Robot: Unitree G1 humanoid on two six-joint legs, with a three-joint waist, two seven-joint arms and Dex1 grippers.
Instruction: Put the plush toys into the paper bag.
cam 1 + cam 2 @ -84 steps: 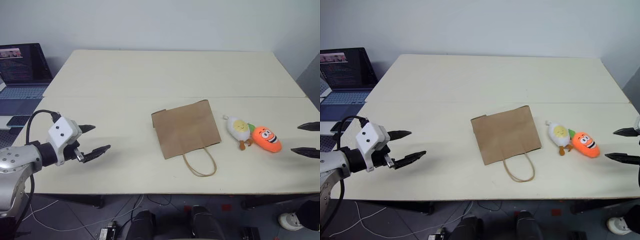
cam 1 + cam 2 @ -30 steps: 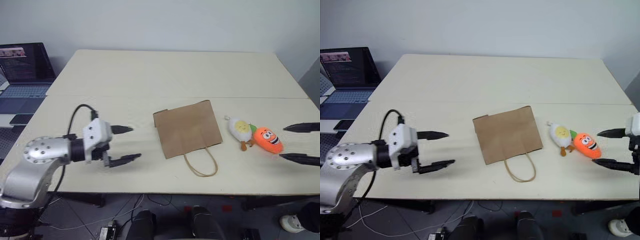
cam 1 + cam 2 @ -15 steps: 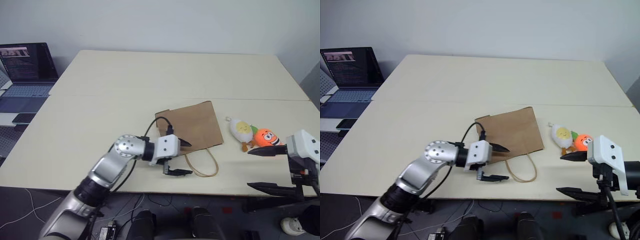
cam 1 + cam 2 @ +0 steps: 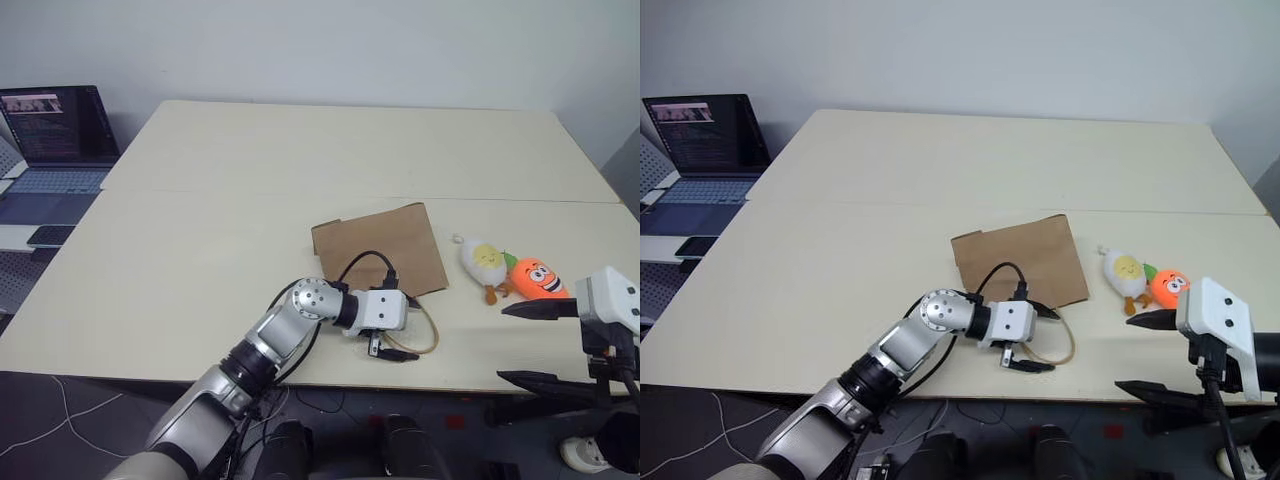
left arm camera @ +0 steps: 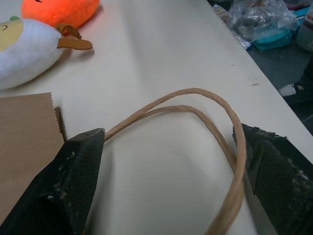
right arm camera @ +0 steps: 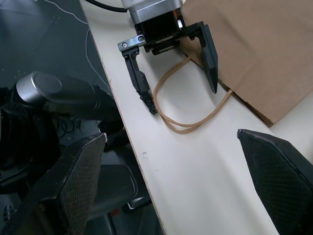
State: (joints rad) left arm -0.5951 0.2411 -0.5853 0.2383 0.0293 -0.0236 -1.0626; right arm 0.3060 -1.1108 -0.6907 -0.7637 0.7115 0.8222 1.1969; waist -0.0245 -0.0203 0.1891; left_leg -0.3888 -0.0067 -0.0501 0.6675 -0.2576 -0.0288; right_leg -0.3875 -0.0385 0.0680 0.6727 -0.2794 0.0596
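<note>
We see the bag (image 4: 382,245) lying flat on the matte cream tabletop (image 4: 200,250), smooth brown kraft paper with a serrated mouth edge, its two twisted tan cord handles (image 5: 195,105) looping toward the near edge. Our left gripper (image 4: 1032,340) sits low at those handles, black textured fingers (image 5: 73,181) spread wide either side of the loops, gripping nothing. To the right of the bag lie the plush toys, touching one another: the white egg (image 4: 482,260), soft and rounded with a yellow face, and the fuzzy orange carrot (image 4: 538,280), its green top tucked between them. Our right gripper (image 4: 535,345) hangs at the near right edge just beside the carrot, spread wide and empty, its lower finger past the tabletop's edge. An open laptop (image 4: 55,135) stands far left, cut off by the frame.
</note>
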